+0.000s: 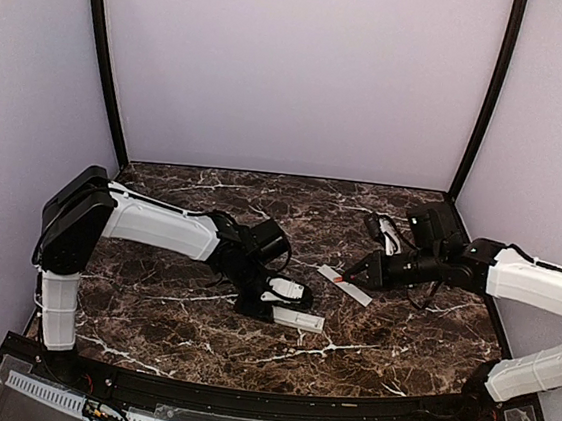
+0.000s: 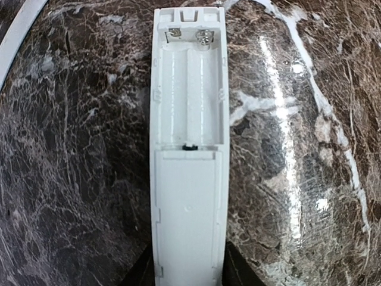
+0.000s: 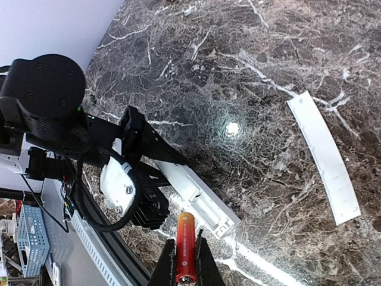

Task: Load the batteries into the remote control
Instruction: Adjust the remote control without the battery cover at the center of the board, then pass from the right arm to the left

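The white remote control (image 2: 189,202) lies back-up on the marble table, and its battery bay (image 2: 190,95) is open and empty, with springs at the far end. My left gripper (image 2: 187,275) is opening around the remote's near end, a dark finger (image 2: 136,271) beside each long side. In the top view the remote (image 1: 302,319) sits at table centre under the left gripper (image 1: 279,309). My right gripper (image 3: 185,265) is shut on a red battery (image 3: 185,244), held lengthwise just above and right of the remote (image 3: 199,201). From the top, the right gripper (image 1: 352,275) hovers right of the remote.
A thin flat white strip (image 3: 324,158) lies on the table right of the remote, also seen under the right gripper in the top view (image 1: 355,292). Lilac walls and black posts (image 1: 106,61) enclose the table. A black rail (image 1: 241,397) runs along the near edge.
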Available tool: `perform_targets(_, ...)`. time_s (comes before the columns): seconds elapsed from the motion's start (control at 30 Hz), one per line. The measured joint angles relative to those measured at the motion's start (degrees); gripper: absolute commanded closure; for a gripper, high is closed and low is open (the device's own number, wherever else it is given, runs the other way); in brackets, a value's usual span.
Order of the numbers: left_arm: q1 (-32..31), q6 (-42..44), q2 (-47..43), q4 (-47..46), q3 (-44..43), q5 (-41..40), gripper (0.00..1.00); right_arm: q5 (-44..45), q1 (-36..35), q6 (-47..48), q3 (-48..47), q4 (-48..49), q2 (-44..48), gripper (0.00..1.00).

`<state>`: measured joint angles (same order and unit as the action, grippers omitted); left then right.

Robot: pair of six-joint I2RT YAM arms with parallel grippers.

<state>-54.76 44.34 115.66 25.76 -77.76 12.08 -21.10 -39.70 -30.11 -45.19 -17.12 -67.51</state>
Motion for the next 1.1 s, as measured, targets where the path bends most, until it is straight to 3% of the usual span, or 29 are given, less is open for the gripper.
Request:
perform_targets(0.2, -1.03, -9.70, -2.03, 0.24, 2.73, -1.73, 0.42, -2.08, -0.94, -1.97, 0.33, 3.10, -4.79, 1.00)
perform_targets(0.33, -1.38, -13.70, -3.48, 0.66, 4.63, -2.08, 0.37, -2.29, -2.40, -2.62, 0.33, 4.39, -6.73, 1.00)
perform_targets(0.73, -1.46, -17.35, -9.99, -1.51, 11.30, -3.69, 0.35, -1.64, -5.18, -4.57, -0.15, 5.11, -8.15, 1.00)
perform_targets(1.1, -1.51, -22.45, -33.40, -22.53, 24.04, -0.81, 0.36, -1.01, -6.03, -5.14, -1.09, 4.26, -5.77, 1.00)
